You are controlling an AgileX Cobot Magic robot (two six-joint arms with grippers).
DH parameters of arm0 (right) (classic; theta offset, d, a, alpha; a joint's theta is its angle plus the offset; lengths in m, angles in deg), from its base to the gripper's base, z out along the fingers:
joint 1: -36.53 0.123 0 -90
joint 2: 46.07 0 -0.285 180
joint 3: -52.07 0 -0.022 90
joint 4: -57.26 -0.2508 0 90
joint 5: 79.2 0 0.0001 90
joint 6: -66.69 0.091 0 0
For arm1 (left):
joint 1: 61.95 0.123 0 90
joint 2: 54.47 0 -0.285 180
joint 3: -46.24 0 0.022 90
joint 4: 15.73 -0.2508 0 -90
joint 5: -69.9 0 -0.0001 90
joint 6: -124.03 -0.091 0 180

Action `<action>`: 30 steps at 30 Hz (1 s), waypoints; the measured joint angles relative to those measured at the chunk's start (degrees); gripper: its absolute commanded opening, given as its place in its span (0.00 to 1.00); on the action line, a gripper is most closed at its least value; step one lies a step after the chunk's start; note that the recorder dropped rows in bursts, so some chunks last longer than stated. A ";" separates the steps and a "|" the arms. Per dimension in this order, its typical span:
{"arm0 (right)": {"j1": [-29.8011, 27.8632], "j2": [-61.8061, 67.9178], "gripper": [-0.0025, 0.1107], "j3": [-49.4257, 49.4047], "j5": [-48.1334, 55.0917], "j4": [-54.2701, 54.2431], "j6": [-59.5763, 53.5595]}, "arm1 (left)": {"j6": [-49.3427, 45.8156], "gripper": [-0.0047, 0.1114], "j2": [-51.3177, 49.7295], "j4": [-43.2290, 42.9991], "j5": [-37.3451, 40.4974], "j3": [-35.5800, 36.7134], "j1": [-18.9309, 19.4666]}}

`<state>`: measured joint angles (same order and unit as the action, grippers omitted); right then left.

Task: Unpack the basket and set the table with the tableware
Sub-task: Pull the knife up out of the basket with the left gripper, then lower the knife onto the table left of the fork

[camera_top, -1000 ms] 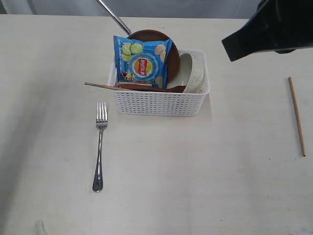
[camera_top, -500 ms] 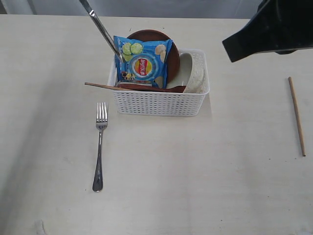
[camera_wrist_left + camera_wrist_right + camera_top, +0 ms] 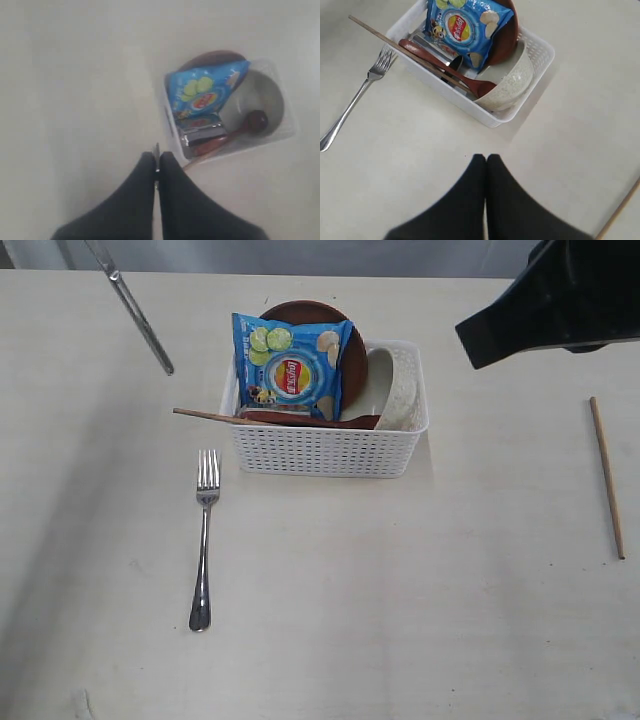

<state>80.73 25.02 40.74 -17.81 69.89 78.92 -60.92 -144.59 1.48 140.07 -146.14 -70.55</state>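
While the right gripper (image 3: 486, 159) hangs pinched shut on nothing, the left gripper (image 3: 157, 158) is clamped tight on the knife (image 3: 142, 320).
The knife slants in mid-air over the table's (image 3: 420, 620) far left corner, clear of the basket (image 3: 325, 450) near the far edge; the fork (image 3: 204, 540) lies beside the basket and one chopstick (image 3: 606, 475) lies along the right edge.

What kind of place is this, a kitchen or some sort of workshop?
Probably a robot test bench, not a home kitchen: a pale table, a white basket holding a bowl and a chip bag, a fork laid out, and the black left end effector gripping a knife.
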 measured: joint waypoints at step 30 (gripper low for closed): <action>0.00 0.00 0.02 0.00 0.00 -0.11 0.00 | 2.55 0.04 -7.17 -2.79 -0.06 4.22 0.00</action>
<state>80.73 25.02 40.74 -17.81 69.78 78.92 -58.37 -151.76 -1.31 140.01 -141.92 -70.55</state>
